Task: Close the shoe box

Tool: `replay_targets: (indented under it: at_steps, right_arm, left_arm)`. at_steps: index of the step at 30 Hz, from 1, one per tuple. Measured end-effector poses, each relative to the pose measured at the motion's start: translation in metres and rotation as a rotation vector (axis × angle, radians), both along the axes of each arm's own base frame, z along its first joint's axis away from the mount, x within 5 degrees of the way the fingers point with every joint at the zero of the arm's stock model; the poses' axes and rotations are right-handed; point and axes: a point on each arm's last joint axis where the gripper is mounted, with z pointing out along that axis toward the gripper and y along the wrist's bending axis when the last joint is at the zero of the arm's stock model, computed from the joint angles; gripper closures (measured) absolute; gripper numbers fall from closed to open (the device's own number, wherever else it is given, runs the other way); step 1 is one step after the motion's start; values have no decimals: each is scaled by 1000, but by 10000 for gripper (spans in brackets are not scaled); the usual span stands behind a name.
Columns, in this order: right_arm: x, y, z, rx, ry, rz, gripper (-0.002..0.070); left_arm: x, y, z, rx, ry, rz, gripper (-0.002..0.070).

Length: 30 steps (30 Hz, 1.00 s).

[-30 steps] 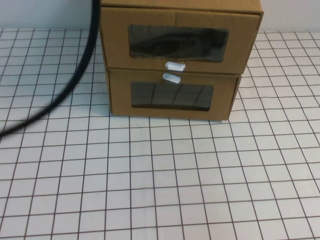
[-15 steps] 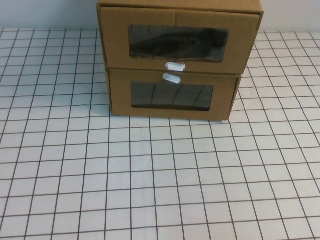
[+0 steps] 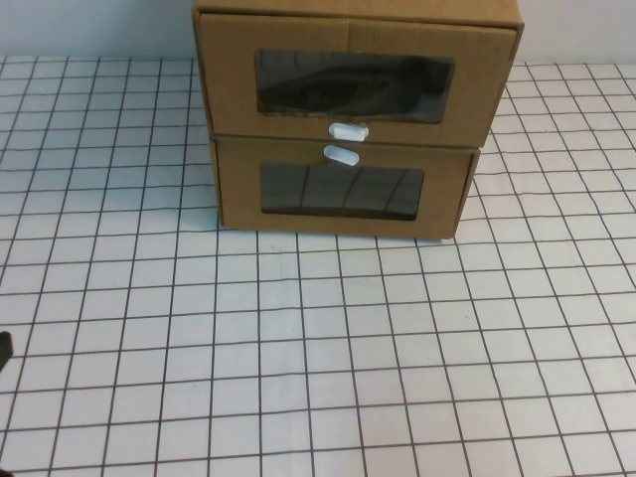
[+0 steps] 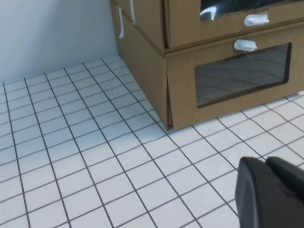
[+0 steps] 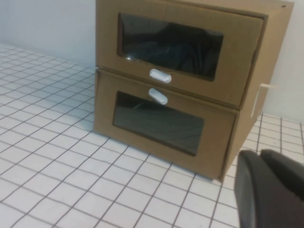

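The shoe box (image 3: pixel 229 89) is the upper of two stacked brown cardboard drawer boxes at the back middle of the table. It has a wide clear window and a white pull tab (image 3: pixel 348 130) below it. Its drawer front looks about level with its outer sleeve. It also shows in the left wrist view, shoe box (image 4: pixel 190 23), and the right wrist view, shoe box (image 5: pixel 107 42). My left gripper (image 4: pixel 266 161) is shut and empty, well above the tiles to the front left of the boxes. My right gripper (image 5: pixel 260 154) is shut and empty, to their front right.
The lower cardboard box (image 3: pixel 238 189) bears the shoe box and has its white tab (image 3: pixel 341 154) above its window. A white tiled surface with a dark grid (image 3: pixel 318 358) spreads in front. A pale wall stands behind. A dark bit of the left arm (image 3: pixel 3 350) shows at the left edge.
The dark cable that crossed the upper left a second ago has left the high view. A small dark piece now shows at the left edge. The boxes have not moved.
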Motion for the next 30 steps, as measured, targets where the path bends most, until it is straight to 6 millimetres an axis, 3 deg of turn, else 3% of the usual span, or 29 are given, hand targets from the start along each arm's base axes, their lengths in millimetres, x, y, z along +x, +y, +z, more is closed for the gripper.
replay_targets:
  at_steps: [15,30]
  right_arm:
    - [-10,13,-12,-51,123,174,690]
    - [-11,14,-13,-58,131,187,690]
  left_arm:
    - [1,0,1,-7,-13,8,680]
    - [1,0,1,-7,-13,8,680]
